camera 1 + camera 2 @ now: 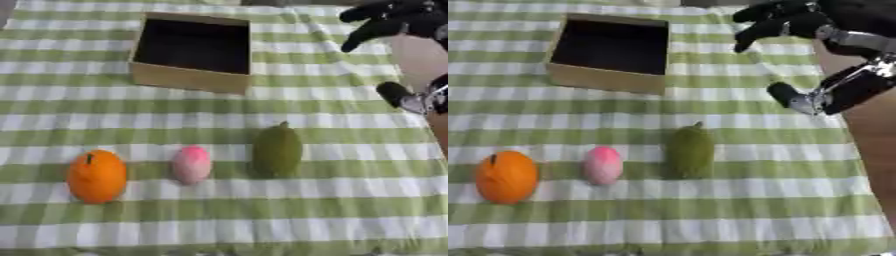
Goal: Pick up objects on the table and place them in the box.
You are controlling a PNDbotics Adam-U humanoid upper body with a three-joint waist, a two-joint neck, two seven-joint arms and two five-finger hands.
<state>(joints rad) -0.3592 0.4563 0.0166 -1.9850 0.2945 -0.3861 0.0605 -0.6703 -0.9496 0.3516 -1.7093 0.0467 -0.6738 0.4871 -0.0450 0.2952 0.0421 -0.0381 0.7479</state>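
While three fruits lie in a row near the front, an orange (pixel 96 176), a pink peach (pixel 192 164) and a green pear (pixel 278 150), the cardboard box (pixel 188 80) sits open behind them. Green-and-white checked cloth (pixel 350 200) covers the table. Right hand (pixel 785 22) hangs released, holding nothing, at upper right.

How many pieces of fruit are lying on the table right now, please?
3, in a row near the front: orange fruit leftmost, pink fruit in the middle, green fruit rightmost. The box interior looks dark.
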